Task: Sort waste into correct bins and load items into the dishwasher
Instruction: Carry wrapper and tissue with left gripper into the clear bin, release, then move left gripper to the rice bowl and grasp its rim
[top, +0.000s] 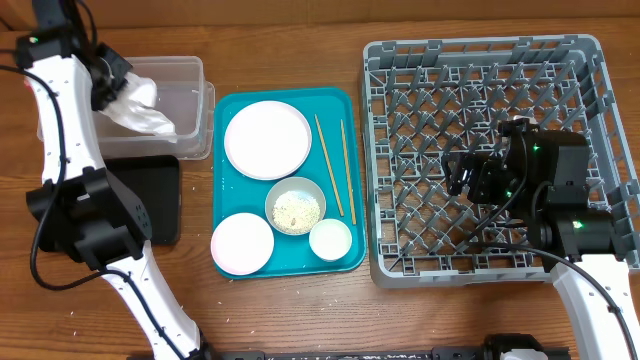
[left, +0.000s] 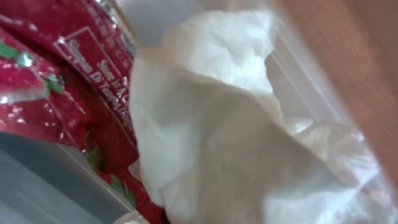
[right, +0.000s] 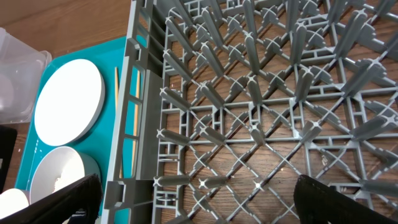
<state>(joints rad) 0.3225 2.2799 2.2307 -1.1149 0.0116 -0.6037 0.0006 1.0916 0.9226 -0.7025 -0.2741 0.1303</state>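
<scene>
**Left gripper (top: 112, 76) over the clear tub (top: 192, 68), closed on waste**
It appeared clamped on the paper napkin (top: 142, 110), red wrapper (left: 56, 93) alongside, with the tub directly beneath. The right gripper (top: 462, 175) hung wide open and empty over the dish rack (top: 480, 48).

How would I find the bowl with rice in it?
Look at the teal tray in the middle of the table. Right beside the big white plate sits a grey bowl. It is the only dish with rice grains inside.

Teal tray (top: 235, 190) on wooden table (top: 300, 320) (brown woodgrain).
</scene>
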